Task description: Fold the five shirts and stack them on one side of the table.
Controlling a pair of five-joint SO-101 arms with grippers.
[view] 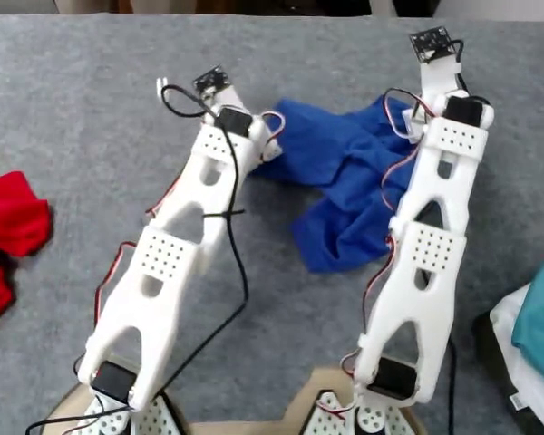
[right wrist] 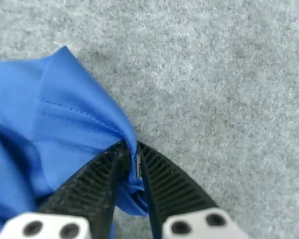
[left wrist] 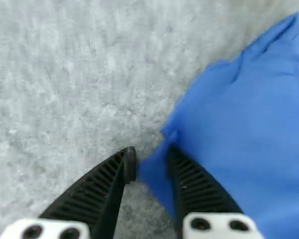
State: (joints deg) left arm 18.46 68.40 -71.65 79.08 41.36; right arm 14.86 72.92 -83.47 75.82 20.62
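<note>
Leaning forward, right tool point(right wrist: 137, 157) pinches blue shirt point(right wrist: 50, 129); left tool point(left wrist: 150, 159) straddles its edge, narrowly parted.

Light is even and soft, coming from overhead. High view: the white arms point(view: 163, 263) are bright with no hard glare and lay only faint, loose shadows on the grey table cover point(view: 72, 136). Left wrist view: the cover is pale, nearly washed out farther off. A small dark shadow sits under the blue shirt point(left wrist: 249, 124) edge. Right wrist view: a soft shadow lies beside the shirt's corner, and its folds are gently shaded.
</note>
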